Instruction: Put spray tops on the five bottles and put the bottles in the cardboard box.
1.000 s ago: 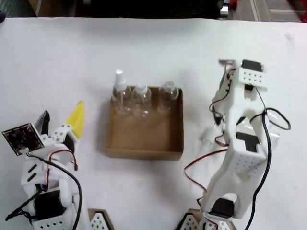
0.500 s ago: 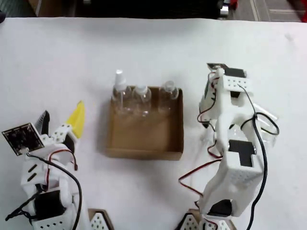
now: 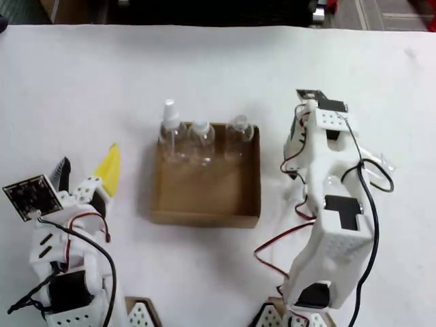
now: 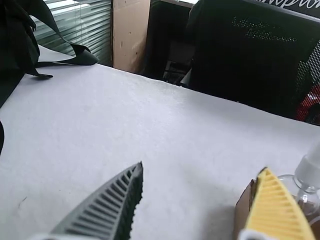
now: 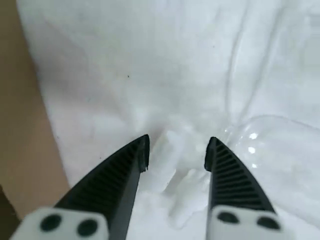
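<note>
White spray top (image 5: 176,167), between right fingers (image 5: 119,176)

White matte table (image 3: 204,61) spans high view, evenly lit, with soft shadows. Past its far edge, dark band (image 3: 204,10). Grey floor (image 3: 392,13) with pale lines at far right corner.

Left wrist view:
- black mesh office chair (image 4: 250,55) behind table's far edge
- tan upright board (image 4: 131,32) beside chair
- slatted window blinds (image 4: 90,20) catching daylight
- black strap (image 4: 86,56) lying on table near edge
- red object (image 4: 311,100) by chair, too cropped to name
</note>
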Robot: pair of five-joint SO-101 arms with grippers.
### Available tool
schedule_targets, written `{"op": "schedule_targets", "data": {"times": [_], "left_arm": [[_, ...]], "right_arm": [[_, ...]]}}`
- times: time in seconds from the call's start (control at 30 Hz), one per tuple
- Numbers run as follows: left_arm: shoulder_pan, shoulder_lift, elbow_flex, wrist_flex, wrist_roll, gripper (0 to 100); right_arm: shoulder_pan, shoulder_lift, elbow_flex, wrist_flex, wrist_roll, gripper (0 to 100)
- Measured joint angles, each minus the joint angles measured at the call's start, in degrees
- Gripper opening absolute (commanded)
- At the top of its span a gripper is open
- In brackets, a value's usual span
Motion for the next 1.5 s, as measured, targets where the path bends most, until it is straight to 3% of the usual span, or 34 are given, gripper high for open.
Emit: {"op": "schedule_targets", "data": {"times": [0.53, 0.73, 1.17, 1.3, 1.5], "left_arm": [[0.00, 0.00, 0.00, 0.00, 0.00, 33], [0.00, 0.00, 0.00, 0.00, 0.00, 33], [0.00, 0.00, 0.00, 0.00, 0.00, 33], [0.00, 0.00, 0.00, 0.00, 0.00, 33], [0.00, 0.00, 0.00, 0.00, 0.00, 33]], "right_arm": [[-0.26, 1.14, 2.81, -0.35, 0.09, 13.9], [-0.44, 1.14, 2.81, -2.64, 0.09, 6.0], [-0.44, 1.14, 2.81, -3.16, 0.09, 11.8], [-0.35, 1.14, 2.81, -3.16, 0.09, 1.6], [-0.26, 1.14, 2.81, -4.66, 0.09, 1.7]]}}
